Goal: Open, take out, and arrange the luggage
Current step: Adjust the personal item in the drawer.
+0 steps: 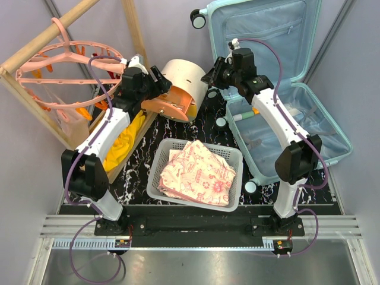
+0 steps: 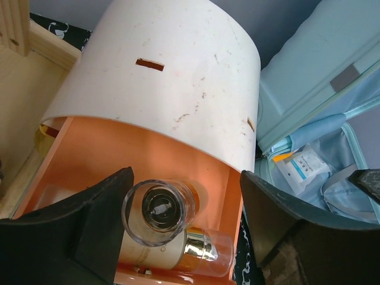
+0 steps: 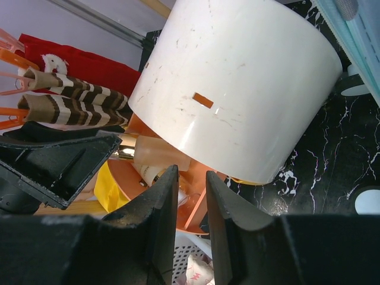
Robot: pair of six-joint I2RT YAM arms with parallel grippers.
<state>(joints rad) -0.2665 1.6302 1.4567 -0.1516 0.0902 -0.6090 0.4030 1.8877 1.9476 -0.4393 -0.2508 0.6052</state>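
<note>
Up in the right corner of the top view, the luggage [image 1: 323, 133] lies open. Its lid leans upright at the back and its lower half sits flat on the surface [image 1: 205, 127], with a few small things inside, among them a white packet [image 2: 303, 169].

Neither claw is on it. My left claw [image 2: 185, 190] hangs at the mouth of the box [image 1: 184, 77] at upper centre, fingers wide apart. A clear bottle [image 2: 159, 211] lies between them in the orange drawer, and it is not pinched. My right claw [image 3: 192, 178] sits just beside the box's other side with only a narrow gap between the fingers. Orange shows through that gap, but I cannot tell whether they clamp anything. Low in the frame, a basket [image 1: 155, 172] holds a folded floral cloth.

I judge the shell stiff, smooth and bulky, too big for one claw to lift. Its wheels mean it may roll or swing if I shove it. The smooth sides would slip between my fingers, so the thin rim of the open half is the best place to pinch. The lining is soft and would bunch up, so it gives no firm hold. What is inside looks light, so I would pick it out piece by piece.
</note>
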